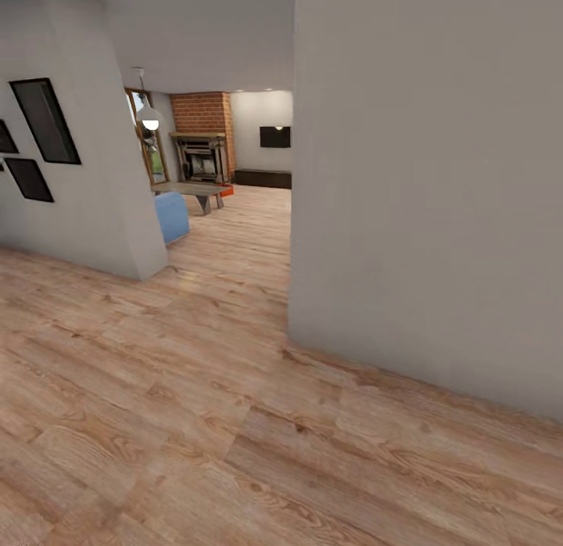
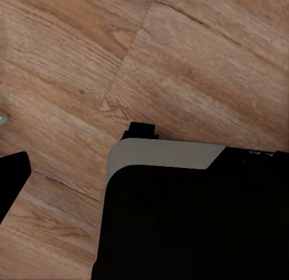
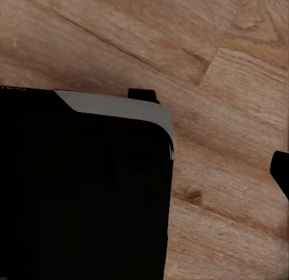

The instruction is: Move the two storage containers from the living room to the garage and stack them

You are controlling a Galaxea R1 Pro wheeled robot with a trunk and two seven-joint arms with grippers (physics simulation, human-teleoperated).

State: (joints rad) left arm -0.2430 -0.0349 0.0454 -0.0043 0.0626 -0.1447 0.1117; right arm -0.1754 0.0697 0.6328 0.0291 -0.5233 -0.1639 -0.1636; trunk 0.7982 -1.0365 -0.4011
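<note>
Robot stands in hallway facing the living room [image 1: 234, 151]. An orange-red patch by the wooden table [image 1: 197, 191] is probably a storage container [image 1: 227, 191] (too distant to confirm). State of either gripper: open and empty. Drive through the opening, keeping off the wall corner [image 1: 291, 327].

We count three dark picture frames [image 1: 44, 120] on the wall at the upper left of the head view — one large, two smaller below it. Farther in there is one pendant lamp [image 1: 150, 118], one brick fireplace [image 1: 202, 147], one black wall TV [image 1: 275, 137], one low table [image 1: 192, 192] and one blue sofa end [image 1: 172, 216]. One orange-red patch [image 1: 227, 191] sits beside the table — possibly a container, too small to tell.
</note>
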